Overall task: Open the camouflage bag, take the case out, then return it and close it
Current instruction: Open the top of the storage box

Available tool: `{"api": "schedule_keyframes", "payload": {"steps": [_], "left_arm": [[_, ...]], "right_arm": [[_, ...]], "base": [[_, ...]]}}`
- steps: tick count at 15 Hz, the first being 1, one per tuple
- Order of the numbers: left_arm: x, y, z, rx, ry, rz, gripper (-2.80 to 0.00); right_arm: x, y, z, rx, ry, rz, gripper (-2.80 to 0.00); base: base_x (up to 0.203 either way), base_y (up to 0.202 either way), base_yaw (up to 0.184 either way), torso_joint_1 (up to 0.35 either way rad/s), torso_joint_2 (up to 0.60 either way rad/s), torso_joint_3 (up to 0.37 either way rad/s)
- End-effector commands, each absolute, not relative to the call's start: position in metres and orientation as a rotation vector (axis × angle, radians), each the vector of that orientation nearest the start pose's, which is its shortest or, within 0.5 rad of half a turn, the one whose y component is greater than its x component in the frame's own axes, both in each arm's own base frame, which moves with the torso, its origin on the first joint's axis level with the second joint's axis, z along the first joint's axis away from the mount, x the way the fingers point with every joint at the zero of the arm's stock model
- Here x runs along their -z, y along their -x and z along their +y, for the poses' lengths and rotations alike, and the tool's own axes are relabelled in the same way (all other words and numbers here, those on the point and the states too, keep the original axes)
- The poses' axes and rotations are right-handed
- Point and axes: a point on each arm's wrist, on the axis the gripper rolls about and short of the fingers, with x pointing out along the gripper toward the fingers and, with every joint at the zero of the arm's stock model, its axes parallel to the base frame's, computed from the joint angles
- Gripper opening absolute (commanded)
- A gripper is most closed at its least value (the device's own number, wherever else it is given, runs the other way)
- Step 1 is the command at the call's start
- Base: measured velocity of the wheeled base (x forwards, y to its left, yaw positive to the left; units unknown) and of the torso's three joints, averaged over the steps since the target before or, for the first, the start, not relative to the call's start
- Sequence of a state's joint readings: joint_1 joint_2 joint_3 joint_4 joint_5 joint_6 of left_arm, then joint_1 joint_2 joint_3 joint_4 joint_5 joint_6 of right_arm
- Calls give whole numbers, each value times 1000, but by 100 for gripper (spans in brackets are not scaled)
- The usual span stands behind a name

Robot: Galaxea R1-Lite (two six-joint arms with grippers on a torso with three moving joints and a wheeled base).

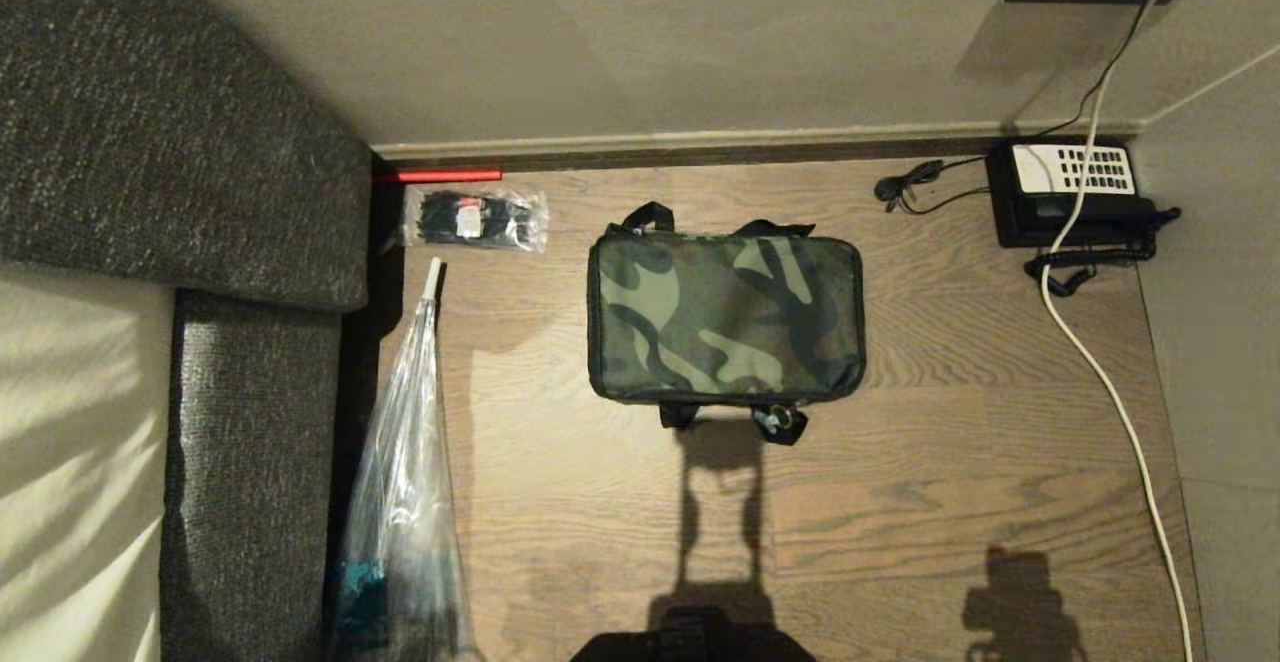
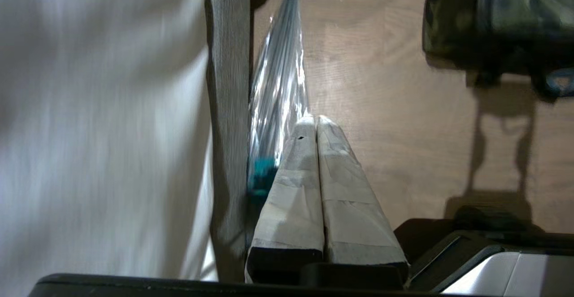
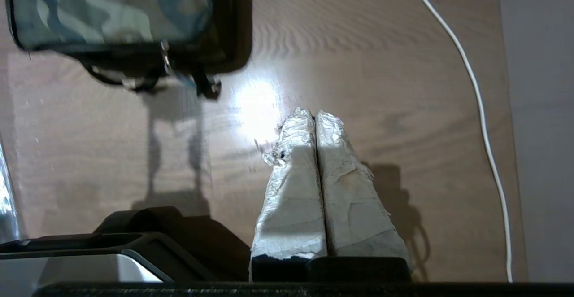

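The camouflage bag point(image 1: 725, 317) lies zipped shut and flat on the wooden floor at the middle of the head view, strap handles at its far and near sides. A corner of the bag point(image 2: 497, 19) shows in the left wrist view, and its near edge with a zip pull point(image 3: 112, 14) in the right wrist view. The case is hidden. My left gripper point(image 2: 316, 120) hangs shut and empty above the floor beside a clear umbrella. My right gripper point(image 3: 315, 114) hangs shut and empty above bare floor, apart from the bag. Neither gripper appears in the head view.
A clear folded umbrella point(image 1: 405, 482) leans along a grey sofa point(image 1: 180, 142) at the left. A clear packet of black ties point(image 1: 475, 218) lies near the wall. A black telephone with white keypad point(image 1: 1070, 192) sits at the far right, a separate white cable point(image 1: 1110, 382) running across it toward me.
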State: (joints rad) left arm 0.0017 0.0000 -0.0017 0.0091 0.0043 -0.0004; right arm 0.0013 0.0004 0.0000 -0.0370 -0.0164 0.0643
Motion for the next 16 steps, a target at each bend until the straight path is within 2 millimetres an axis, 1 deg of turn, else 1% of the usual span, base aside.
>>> {"api": "schedule_keyframes", "payload": {"steps": [1,2,5,8,11,12,14,15,16], "left_arm": [[-75,23,0,-6,3,8,-280],[-75,23,0,-6,3,8,-280],[-75,23,0,-6,5,8,-280],[-75,23,0,-6,3,8,-280],[-75,23,0,-6,3,8,-280],[-75,23,0,-6,3,8,-280],[-75,23,0,-6,6,8,-280],[-75,23,0,-6,0,8,-280],[-75,23,0,-6,0,8,-280]], "right_arm": [[-75,24,0,14,-65,-55,-280],[-75,24,0,14,-65,-54,-280],[-75,24,0,14,-64,-55,-280],[-75,24,0,-7,44,-45,-280],[-76,24,0,5,-1,-60,-280],[-82,26,0,7,-11,-73,-280],[-108,42,0,-14,-24,-75,-280],[-128,59,1,-51,-31,-66,-280],[-141,78,2,-96,-39,-20,-280]], "base": [[172,0,1,1,4,1],[98,0,1,7,0,5],[0,0,0,0,0,0],[0,0,0,0,0,0],[0,0,0,0,0,0],[0,0,0,0,0,0],[0,0,0,0,0,0],[0,0,0,0,0,0],[0,0,0,0,0,0]]}}
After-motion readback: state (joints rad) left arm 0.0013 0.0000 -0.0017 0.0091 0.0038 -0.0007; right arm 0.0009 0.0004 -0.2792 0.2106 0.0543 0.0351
